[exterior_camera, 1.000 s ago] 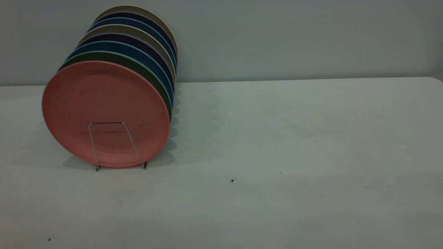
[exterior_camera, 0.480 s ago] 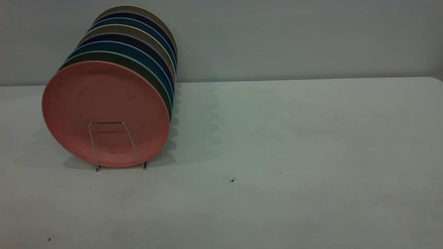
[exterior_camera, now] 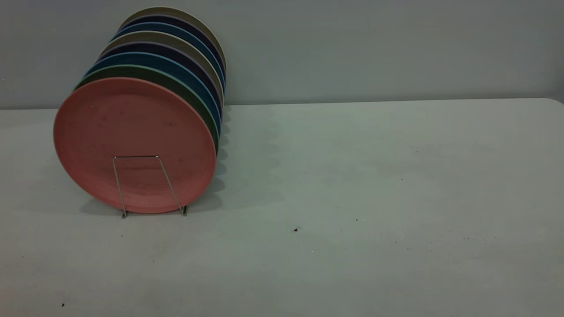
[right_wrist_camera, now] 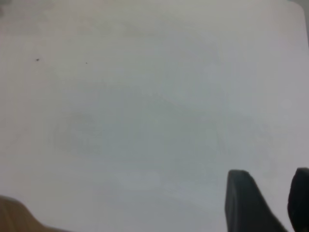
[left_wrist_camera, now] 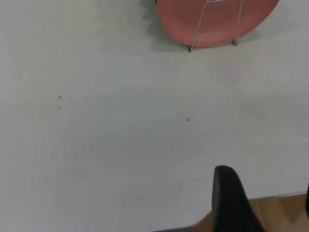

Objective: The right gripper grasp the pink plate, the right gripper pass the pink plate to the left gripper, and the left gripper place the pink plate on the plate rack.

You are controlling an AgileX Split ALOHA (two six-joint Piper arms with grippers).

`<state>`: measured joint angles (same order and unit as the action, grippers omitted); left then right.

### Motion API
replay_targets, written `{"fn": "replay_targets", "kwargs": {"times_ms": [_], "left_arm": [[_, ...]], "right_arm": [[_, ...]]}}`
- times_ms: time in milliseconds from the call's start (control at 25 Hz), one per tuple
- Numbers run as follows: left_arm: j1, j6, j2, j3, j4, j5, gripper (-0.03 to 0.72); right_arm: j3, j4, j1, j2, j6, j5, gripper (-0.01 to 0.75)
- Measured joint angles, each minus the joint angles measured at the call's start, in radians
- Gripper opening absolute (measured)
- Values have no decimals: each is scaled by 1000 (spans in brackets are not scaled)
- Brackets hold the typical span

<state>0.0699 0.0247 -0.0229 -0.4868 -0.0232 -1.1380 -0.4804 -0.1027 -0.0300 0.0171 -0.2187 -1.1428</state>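
**Pink plate seated in rack; both grippers held clear at the table edges**

While neither arm appears in the exterior view, each wrist view shows part of its own gripper. The left gripper (left_wrist_camera: 263, 203) hangs above the table's (exterior_camera: 374, 176) near edge, where the white top gives way to a wood-coloured surface; one dark finger (left_wrist_camera: 231, 203) shows plainly and only a sliver of the other at the frame border, so the jaws stand spread with nothing between them. The right gripper (right_wrist_camera: 273, 203) hovers over bare tabletop near a rounded corner; its two dark fingers (right_wrist_camera: 244, 203) stand apart with white table visible in the gap, gripping nothing.

The pink plate (exterior_camera: 134, 145) stands on edge at the front of the plate rack (exterior_camera: 147, 185), at the left side of the table in the exterior view. It leans back against a green plate (exterior_camera: 194, 99), behind which blue, dark and beige plates stand in a row. One silver wire loop of the rack crosses the lower part of the pink plate's face, its two feet resting on the table.

In the left wrist view, the pink plate (left_wrist_camera: 217, 21) and the rack loop (left_wrist_camera: 215, 24) lie across open tabletop, well apart from the left gripper's fingers. The right wrist view shows no plate or rack. Small dark specks (exterior_camera: 295, 229) dot the tabletop.
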Motion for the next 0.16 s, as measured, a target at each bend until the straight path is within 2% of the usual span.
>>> {"fn": "replay_targets", "kwargs": {"times_ms": [160], "left_arm": [[0, 0, 0, 0, 0, 0, 406]], "right_arm": [[0, 0, 0, 0, 0, 0, 239]]}}
